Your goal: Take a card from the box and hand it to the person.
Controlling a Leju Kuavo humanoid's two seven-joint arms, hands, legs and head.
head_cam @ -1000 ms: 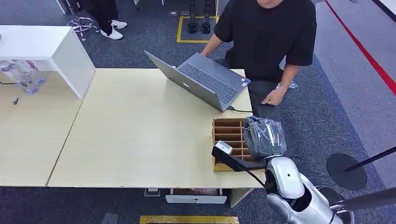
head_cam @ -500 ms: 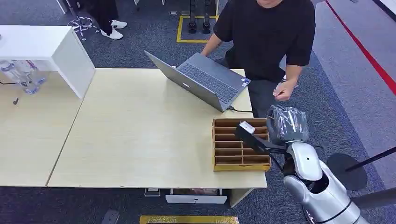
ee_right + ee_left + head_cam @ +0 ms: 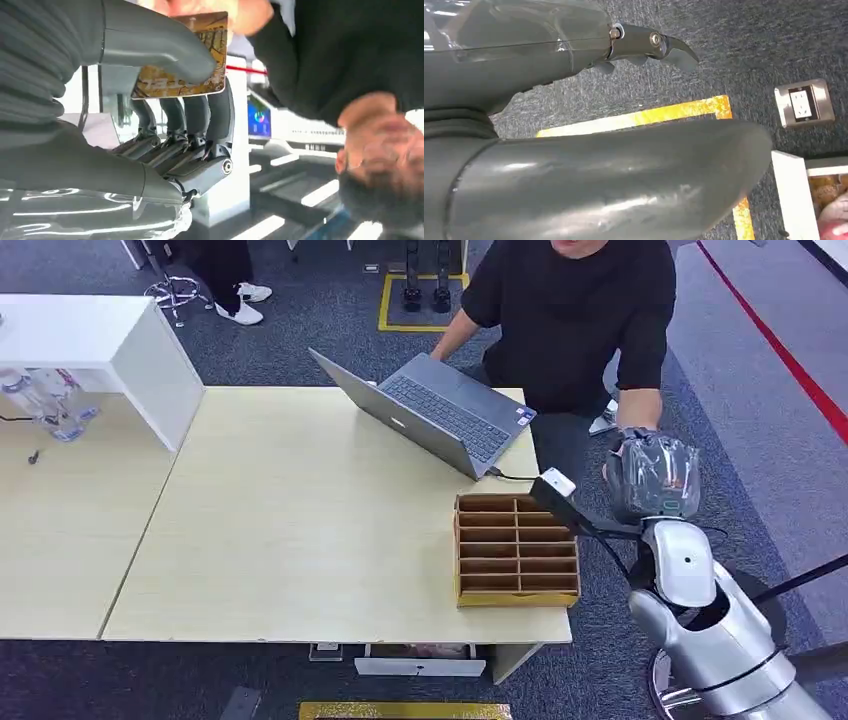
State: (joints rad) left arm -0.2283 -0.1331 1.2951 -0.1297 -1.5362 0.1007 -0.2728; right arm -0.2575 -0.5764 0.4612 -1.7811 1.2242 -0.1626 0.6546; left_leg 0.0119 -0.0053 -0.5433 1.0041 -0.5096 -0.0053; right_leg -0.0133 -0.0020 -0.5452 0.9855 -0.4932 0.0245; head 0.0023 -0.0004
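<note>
My right hand point(image 3: 655, 475), under a clear plastic cover, is raised past the table's right edge, just in front of the person point(image 3: 575, 320) in a black shirt. In the right wrist view my thumb and fingers point(image 3: 195, 115) pinch a yellow-brown picture card point(image 3: 212, 50). The person's fingers point(image 3: 215, 9) touch the card's far edge. The wooden compartment box point(image 3: 515, 550) sits on the table's near right corner, to the left of that arm. My left hand point(image 3: 589, 175) hangs over the carpet with nothing in it, fingers apart.
An open grey laptop point(image 3: 440, 415) stands on the light wood table point(image 3: 300, 520) beyond the box, with a cable at its corner. A white cabinet point(image 3: 100, 345) is at the far left. A black stand base point(image 3: 742, 605) lies on the carpet by my right arm.
My right hand lifted from over the box and swung right and forward to the person. The person's hand rose from hip height to meet the card.
</note>
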